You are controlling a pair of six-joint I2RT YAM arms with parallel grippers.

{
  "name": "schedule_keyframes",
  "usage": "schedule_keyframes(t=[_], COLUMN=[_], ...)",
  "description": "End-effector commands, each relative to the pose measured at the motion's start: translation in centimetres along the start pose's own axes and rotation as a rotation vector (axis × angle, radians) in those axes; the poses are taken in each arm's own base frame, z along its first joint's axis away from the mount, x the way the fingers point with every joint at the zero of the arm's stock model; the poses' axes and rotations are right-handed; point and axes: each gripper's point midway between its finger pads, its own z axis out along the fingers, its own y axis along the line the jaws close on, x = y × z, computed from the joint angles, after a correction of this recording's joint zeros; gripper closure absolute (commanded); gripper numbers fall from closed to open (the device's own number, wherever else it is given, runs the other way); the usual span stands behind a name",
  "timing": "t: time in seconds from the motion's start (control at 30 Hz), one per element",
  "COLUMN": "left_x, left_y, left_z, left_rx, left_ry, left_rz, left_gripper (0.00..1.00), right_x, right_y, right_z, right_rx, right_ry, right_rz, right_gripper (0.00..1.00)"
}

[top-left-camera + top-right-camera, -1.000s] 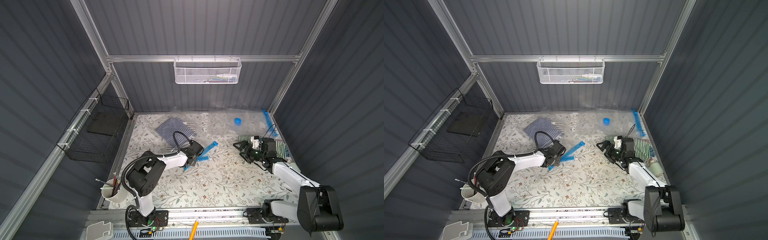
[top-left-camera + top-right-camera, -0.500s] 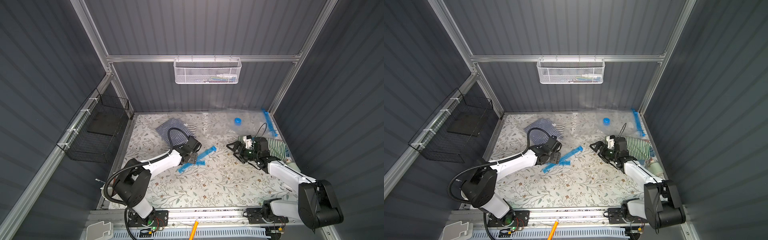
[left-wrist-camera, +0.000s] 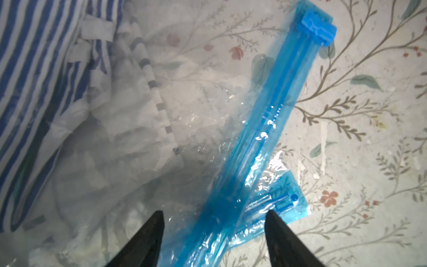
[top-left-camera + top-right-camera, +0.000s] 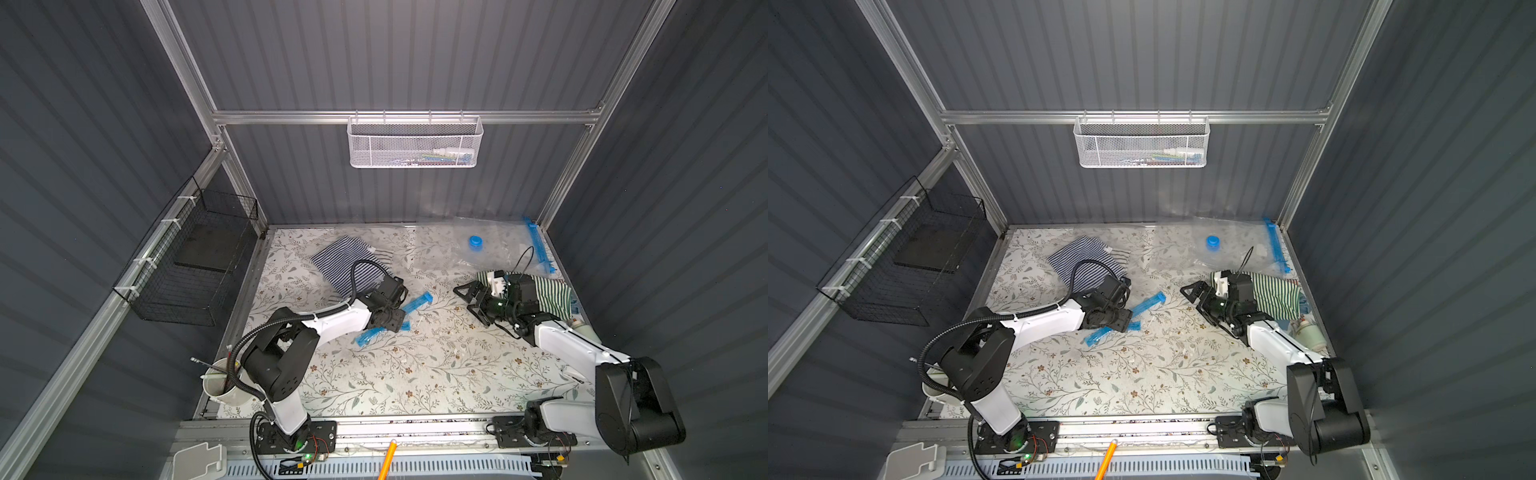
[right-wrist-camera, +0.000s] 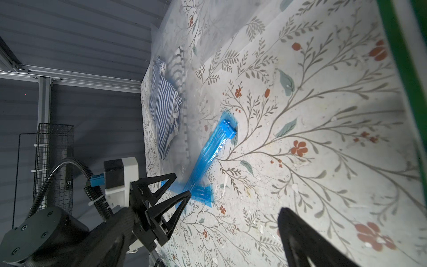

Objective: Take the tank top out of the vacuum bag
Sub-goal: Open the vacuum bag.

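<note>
The blue-and-white striped tank top (image 4: 340,266) (image 4: 1079,262) lies inside the clear vacuum bag (image 4: 399,266) at the back left of the table. Through the plastic it also shows in the left wrist view (image 3: 34,69). The bag's blue zip strip (image 4: 415,301) (image 3: 265,120) (image 5: 208,150) lies flat on the floral table. My left gripper (image 4: 392,320) (image 3: 214,213) is open, with one fingertip on each side of the strip's near end. My right gripper (image 4: 463,299) (image 4: 1192,301) stands wide open and holds nothing, to the right of the strip.
A second clear bag with a blue cap (image 4: 476,241) lies at the back right. A green-striped cloth (image 4: 548,291) sits behind my right wrist, and a white bottle (image 4: 582,328) beside it. A cup of tools (image 4: 224,382) stands front left. A black wire basket (image 4: 195,257) hangs on the left wall.
My left gripper has opened and let go of the zip strip, which now lies lower and flatter. The left arm is in about the same place as before. My right gripper has moved left toward the bag.
</note>
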Motion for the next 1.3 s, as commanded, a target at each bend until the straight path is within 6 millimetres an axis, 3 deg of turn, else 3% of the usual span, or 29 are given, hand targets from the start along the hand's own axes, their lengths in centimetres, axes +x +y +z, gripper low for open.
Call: schedule_keyframes(t=[0.0,0.17,0.33,0.63,0.93,1.27], left_x=[-0.5,0.2,-0.4,-0.9,-0.8,-2.3], left_y=[-0.9,0.2,1.6,1.7,2.0,2.7], left_z=[0.6,1.4,1.6,2.4,3.0,1.5], left_rx=[0.020,-0.062,-0.150,-0.170,-0.191,-0.235], left_ry=[0.004,0.021,0.021,0.025,0.043,0.010], left_rz=[0.046,0.064,0.065,0.048,0.055,0.018], left_gripper=[0.36,0.37,0.45,0.69,0.84,0.97], right_x=[-0.5,-0.2,-0.1,0.3,0.3,0.4], right_y=[0.5,0.4,0.6,0.1,0.0,-0.1], right_z=[0.3,0.5,0.9,1.2,1.2,1.3], right_rx=[-0.006,-0.017,-0.029,-0.032,-0.033,-0.035], right_ry=[0.000,0.019,0.036,0.052,0.050,0.057], right_rz=[-0.002,-0.001,0.007,0.031,0.032,0.034], right_gripper=[0.01,0.01,0.01,0.01,0.01,0.01])
